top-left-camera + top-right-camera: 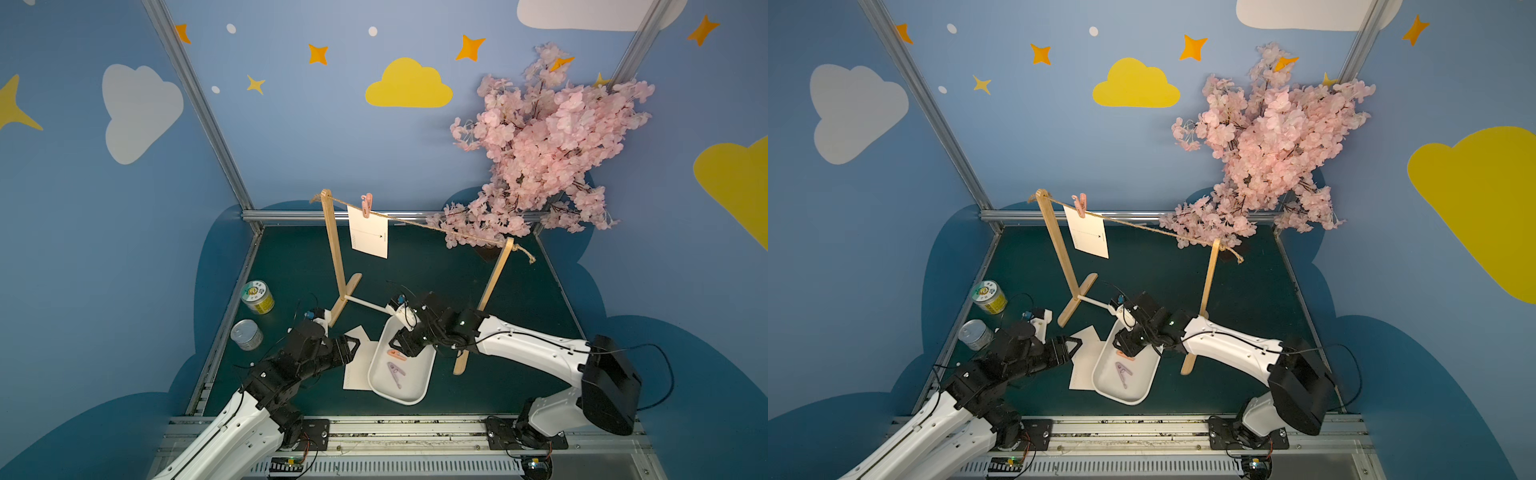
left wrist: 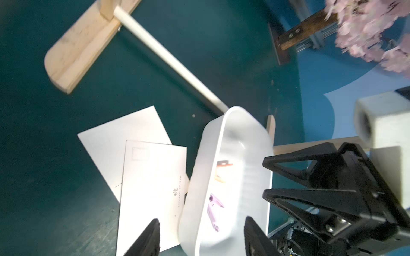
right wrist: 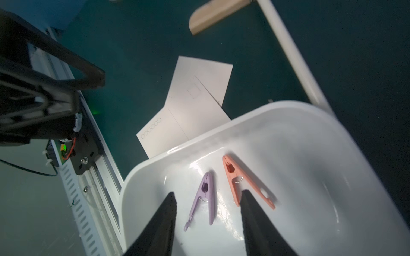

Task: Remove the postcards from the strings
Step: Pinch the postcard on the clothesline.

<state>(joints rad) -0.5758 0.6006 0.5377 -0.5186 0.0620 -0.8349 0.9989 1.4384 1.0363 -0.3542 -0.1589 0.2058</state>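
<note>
R gripper [image 3: 207, 194] is hanging spread, empty, over the tray [image 3: 288, 104]; L gripper [image 2: 202, 221] is hovering spread, empty, over 2 cards [image 2: 150, 177]. Last card [image 1: 370, 235] is hanging above & behind both, pegged to the string [image 1: 415, 222] by the L post [image 1: 335, 245]; L one prob. nearer.

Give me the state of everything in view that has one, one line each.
hanging postcard, pegged to the twine by a pink peg
twine, strung between the two uprights
upper loose postcard, flat on the mat, overlapping the lower postcard
tray, holds a purple peg and an orange peg, both lying flat
left gripper, open, empty
right gripper, open, empty, above the tray
yellow can, upright
silver can, upright
</note>
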